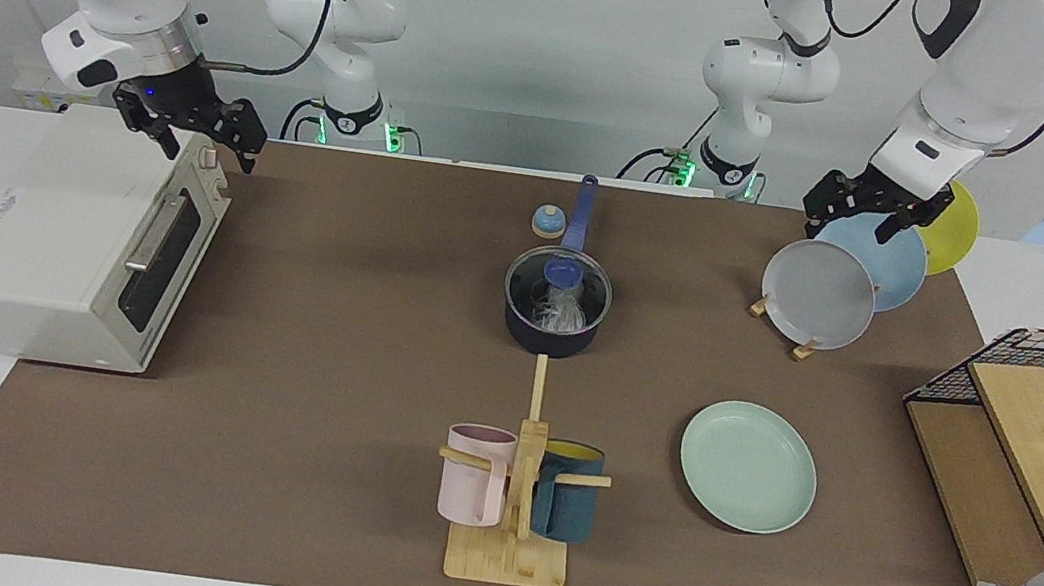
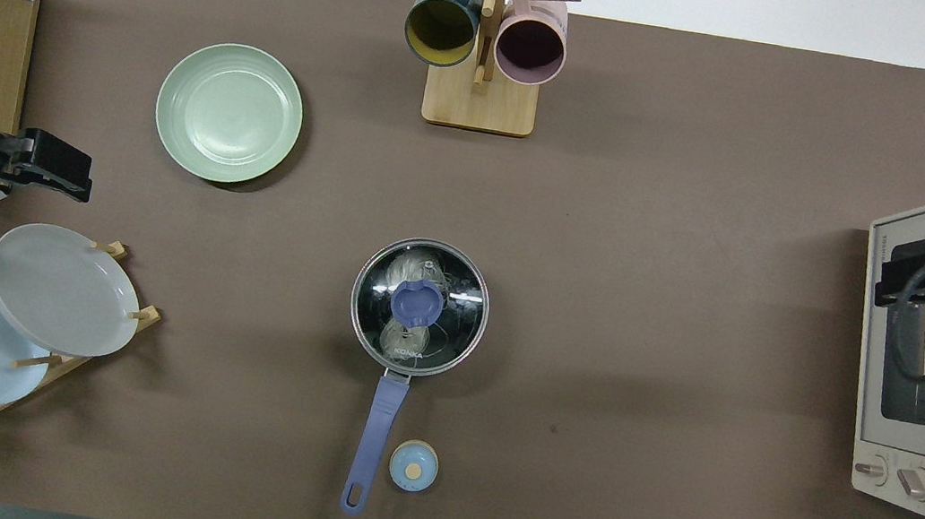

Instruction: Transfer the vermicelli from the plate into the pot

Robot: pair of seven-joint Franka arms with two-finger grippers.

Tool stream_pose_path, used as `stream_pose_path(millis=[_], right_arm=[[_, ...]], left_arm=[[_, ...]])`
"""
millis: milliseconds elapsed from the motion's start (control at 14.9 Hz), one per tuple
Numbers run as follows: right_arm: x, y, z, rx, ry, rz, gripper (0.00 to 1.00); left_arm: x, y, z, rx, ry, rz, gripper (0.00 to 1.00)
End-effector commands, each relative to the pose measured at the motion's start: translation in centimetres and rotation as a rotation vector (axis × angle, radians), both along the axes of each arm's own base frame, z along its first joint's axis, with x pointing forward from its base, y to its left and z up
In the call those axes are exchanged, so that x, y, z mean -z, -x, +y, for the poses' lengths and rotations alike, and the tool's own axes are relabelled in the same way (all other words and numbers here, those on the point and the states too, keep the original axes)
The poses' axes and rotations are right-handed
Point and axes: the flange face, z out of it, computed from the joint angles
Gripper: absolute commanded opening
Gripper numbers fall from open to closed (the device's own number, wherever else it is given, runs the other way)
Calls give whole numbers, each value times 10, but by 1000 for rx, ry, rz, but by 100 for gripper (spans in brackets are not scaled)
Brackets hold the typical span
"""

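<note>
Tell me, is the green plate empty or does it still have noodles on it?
Empty. The green plate shows only its bare surface in both views. The vermicelli sits inside the pot, under the glass lid.

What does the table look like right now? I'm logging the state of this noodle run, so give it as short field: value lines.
vermicelli: inside the pot, under the glass lid
pot: mid-table, handle pointing toward the robots
plate: empty, farther from the robots than the pot, toward the left arm's end
left gripper: open, empty, over the plate rack
right gripper: open, empty, over the toaster oven
task status: transfer looks done
</note>
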Motion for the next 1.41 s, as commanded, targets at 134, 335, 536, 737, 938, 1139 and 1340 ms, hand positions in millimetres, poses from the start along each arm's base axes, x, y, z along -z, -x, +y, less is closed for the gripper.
stream_pose_path(millis=[134,335,536,737,938,1139,1340], right_arm=[[-10,4,16,-38,-25,-26,100],[-10,5,11,-27,-25,-25,100],[-6,3,2,-9,-22,-20,100],[-7,5,6,-16,-24,-10,100],[-10,8,15,-41,-25,3,100],[-12,12,16,-44,-26,2,100],[-16,13,23,-56,-27,-9,100]], left_arm=[[0,2,4,-2,-13,-1,100],[0,2,3,-2,-13,-2,100],[0,2,4,-2,-13,-2,100],[0,2,3,-2,-13,-1,100],[0,2,4,-3,-13,-1,100],[0,2,4,-3,-13,-2,100],[0,2,4,-3,-13,-2,100]])
